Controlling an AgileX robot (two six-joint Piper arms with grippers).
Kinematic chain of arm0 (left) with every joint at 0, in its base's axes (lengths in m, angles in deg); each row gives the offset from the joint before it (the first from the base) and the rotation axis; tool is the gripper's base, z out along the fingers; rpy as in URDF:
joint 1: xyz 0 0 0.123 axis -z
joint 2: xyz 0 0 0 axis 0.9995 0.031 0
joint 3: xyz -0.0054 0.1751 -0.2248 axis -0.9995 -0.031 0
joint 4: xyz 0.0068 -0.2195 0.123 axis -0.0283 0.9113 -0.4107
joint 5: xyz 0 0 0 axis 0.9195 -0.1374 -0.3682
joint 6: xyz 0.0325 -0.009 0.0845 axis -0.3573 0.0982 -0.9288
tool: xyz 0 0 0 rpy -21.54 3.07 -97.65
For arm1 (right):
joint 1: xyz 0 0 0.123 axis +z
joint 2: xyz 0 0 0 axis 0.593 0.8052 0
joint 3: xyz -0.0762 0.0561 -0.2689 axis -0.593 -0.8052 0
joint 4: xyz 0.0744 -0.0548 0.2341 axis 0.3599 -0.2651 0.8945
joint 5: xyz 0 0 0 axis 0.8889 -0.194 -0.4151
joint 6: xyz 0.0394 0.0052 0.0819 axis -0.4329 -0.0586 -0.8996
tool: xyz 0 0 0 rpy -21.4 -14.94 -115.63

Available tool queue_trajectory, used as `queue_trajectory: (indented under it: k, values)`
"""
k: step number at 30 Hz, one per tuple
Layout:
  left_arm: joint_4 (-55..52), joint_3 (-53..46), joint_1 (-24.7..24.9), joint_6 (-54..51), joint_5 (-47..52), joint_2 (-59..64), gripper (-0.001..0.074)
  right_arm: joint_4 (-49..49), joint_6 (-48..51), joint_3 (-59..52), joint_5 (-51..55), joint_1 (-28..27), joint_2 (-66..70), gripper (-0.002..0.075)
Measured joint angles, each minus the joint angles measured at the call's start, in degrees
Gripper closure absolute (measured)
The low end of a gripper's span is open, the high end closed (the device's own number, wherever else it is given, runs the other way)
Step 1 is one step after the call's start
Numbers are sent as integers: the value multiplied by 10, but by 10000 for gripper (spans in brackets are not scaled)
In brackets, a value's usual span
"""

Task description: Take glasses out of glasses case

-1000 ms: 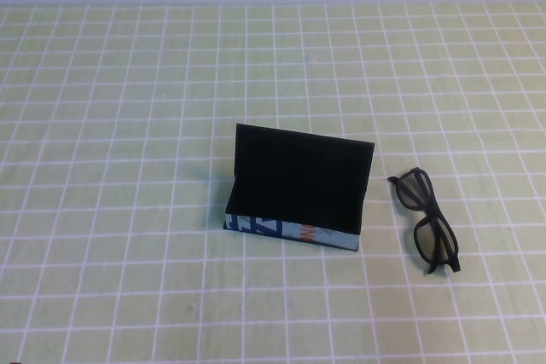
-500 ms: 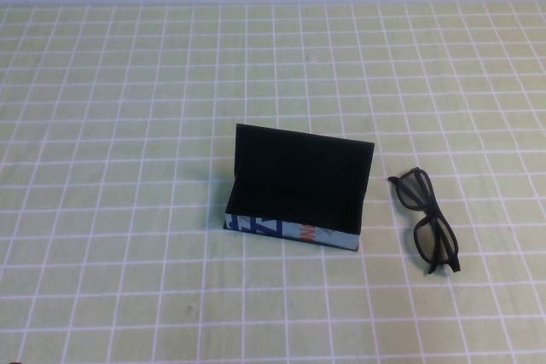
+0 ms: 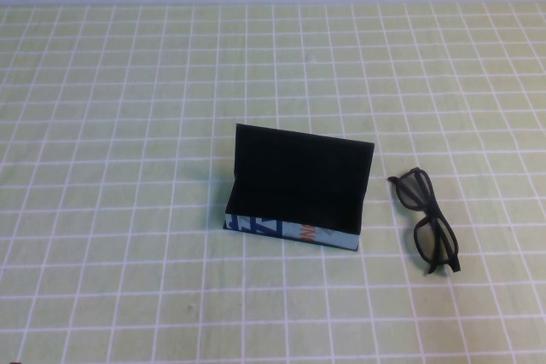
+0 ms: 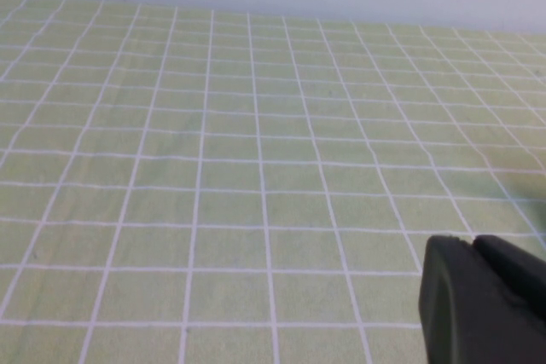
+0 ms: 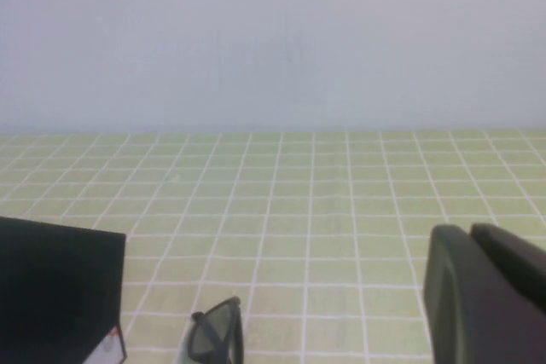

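Glasses case [image 3: 299, 189]: set on the green checked cloth [image 3: 128, 168], lid raised upright, printed front strip turned toward the robot.
Glasses [image 3: 429, 221]: laid outside the case, just beside its right end, not touching it, arms folded.
Right gripper [image 5: 490, 296]: seen only in its wrist view, held back from the case on the robot's side, fingers closed together, nothing held.
Left gripper [image 4: 482, 304]: seen only in its wrist view over bare cloth; whether its fingers are apart or together cannot be told.
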Motion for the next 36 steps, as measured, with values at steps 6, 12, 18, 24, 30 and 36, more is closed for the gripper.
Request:
queue_trajectory:
  k: [6,12,18,24,30,36]
  values:
    - [0,0,0,0,0,0,739,11,1,-100,-25,-3,-102,742]
    - [0,0,0,0,0,-1,739,12,1,-103,65,-8,-135,742]
    - [0,0,0,0,2,-1,739,5,1,-104,155,-9,-135,742]
    - [0,0,0,0,2,-1,739,5,1,-104,162,-10,-135,742]
    - [0,0,0,0,2,-1,739,5,1,-104,162,-12,-135,742]
    - [0,0,0,0,2,-1,739,5,1,-104,162,-12,-135,742]
